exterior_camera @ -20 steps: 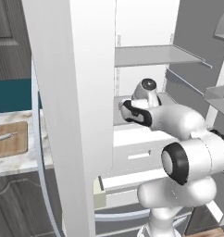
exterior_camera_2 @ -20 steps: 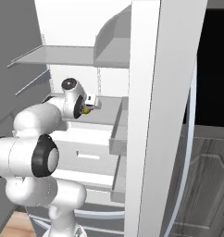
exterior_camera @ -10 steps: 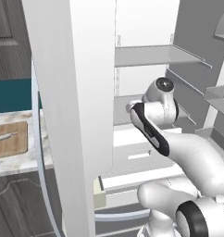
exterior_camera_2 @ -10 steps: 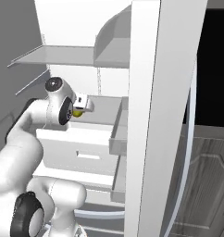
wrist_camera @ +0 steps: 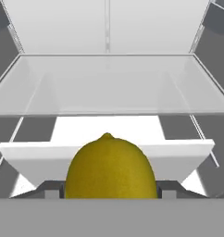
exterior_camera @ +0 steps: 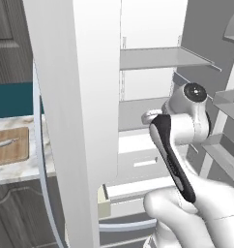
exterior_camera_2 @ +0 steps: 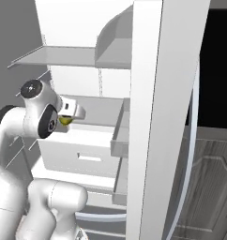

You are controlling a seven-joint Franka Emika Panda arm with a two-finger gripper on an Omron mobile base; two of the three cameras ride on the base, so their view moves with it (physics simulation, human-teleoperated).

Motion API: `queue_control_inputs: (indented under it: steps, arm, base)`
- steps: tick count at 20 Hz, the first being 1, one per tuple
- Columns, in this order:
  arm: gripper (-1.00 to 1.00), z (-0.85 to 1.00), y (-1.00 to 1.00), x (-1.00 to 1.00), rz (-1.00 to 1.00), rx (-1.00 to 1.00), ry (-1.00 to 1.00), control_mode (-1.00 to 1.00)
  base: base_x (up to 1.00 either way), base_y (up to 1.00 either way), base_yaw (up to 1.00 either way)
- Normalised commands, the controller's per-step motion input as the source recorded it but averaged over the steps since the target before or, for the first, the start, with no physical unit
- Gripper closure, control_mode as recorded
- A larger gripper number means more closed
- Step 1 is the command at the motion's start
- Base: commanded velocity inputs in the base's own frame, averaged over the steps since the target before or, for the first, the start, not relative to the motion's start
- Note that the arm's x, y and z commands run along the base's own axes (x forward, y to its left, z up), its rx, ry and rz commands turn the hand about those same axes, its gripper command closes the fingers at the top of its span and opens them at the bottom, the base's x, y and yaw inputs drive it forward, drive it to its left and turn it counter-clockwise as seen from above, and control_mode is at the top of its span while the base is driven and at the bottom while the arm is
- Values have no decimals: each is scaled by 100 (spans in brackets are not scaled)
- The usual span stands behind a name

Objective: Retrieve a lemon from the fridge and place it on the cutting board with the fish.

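The lemon (wrist_camera: 110, 167) is held in the gripper (wrist_camera: 110, 192), whose jaws are closed partway on its two sides; in the hand view the fruit is seen low in the middle, with a finger (wrist_camera: 52, 190) at each flank. In the right base view the lemon (exterior_camera_2: 64, 121) is seen as a yellow patch under the white hand, in front of the fridge (exterior_camera_2: 153, 117) interior. A glass shelf (wrist_camera: 109, 83) and a white drawer (wrist_camera: 104, 157) are seen beyond the fruit. The fridge doors stand open. In the left base view the board (exterior_camera: 10, 145) lies on the counter (exterior_camera: 22, 167) at far left, well apart from the arm, with the fish (exterior_camera: 6, 142) lying on it.
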Motion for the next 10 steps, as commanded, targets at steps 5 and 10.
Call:
queue_control_inputs:
  steps: [5, 10]
  arm:
    - [100, 35, 0, -100, 0, 1, 1, -100]
    - [100, 9, -2, -90, -3, 0, 3, -100]
  base:
    - [0, 0, 0]
    - [0, 0, 0]
